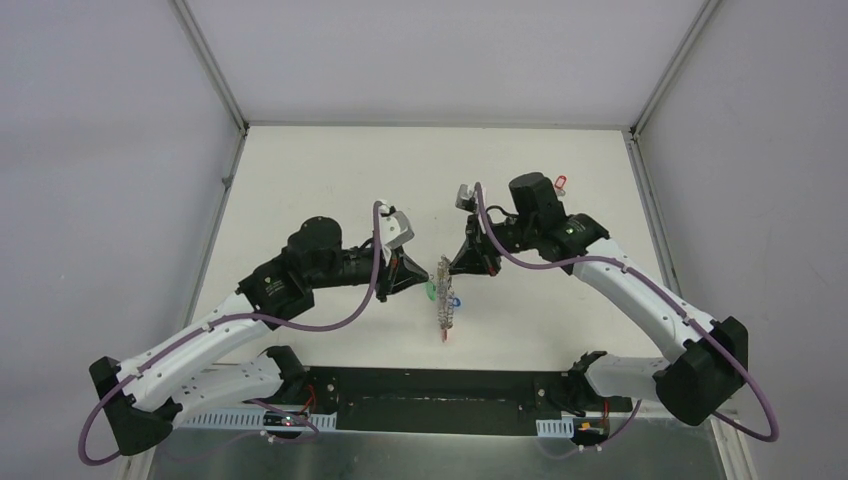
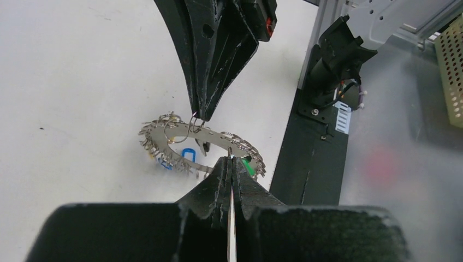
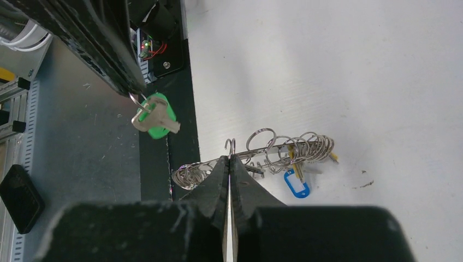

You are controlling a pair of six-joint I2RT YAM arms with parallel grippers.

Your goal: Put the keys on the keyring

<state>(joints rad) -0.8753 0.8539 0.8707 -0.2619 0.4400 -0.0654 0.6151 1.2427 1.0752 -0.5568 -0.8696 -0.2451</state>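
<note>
Your left gripper (image 1: 421, 283) sits just left of the keyring (image 1: 445, 318), jaws pressed together on the small loop of the green-tagged key (image 3: 154, 115), which hangs off the tips. From the top you see the keyring edge-on, long axis running far to near, between both tips. A blue-tagged key (image 3: 296, 183) hangs on it. Your right gripper (image 1: 457, 266), just right of the keyring, pinches a split ring on its rim. A red-tagged key (image 1: 560, 183) lies well right of it.

keyring (image 2: 215, 136): shiny metal | green key (image 3: 155, 119): silver metal, glossy plastic | table (image 1: 330, 170): matt white
</note>
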